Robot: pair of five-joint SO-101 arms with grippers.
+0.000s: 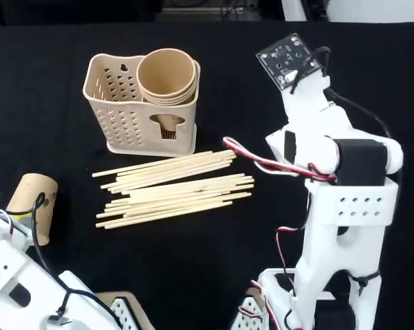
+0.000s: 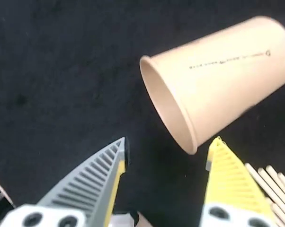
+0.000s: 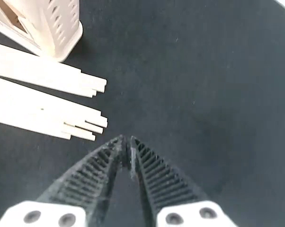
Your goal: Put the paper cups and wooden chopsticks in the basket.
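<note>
– Since the loose paper cup [image 1: 31, 203] lies on its side well apart from the basket [image 1: 107, 103], out past the chopsticks [image 1: 172, 189] heaped just in front of that basket, how would you take it?
– Gently. It looks light and thin-walled, so a hard squeeze would likely dent it (and it may roll on the tabletop [image 1: 56, 41]). I'd pinch one wall at the rolled rim, probably the stiffest part.
– And the left tool [image 2: 170, 142]?
– Its jaws stand wide apart and hold nothing. The cup's mouth is just beyond the tips, but I cannot tell whether one tip brushes the rim.
– The right tool [image 3: 128, 142]?
– Jaws pressed together on nothing, above bare tabletop near the chopstick ends, off the basket's corner.
– What's in the basket?
– A stack of cups [image 1: 167, 75], upright in one compartment. The sticks look stiff, light and slippery, so gripping a bundle mid-length seems safest.
</note>
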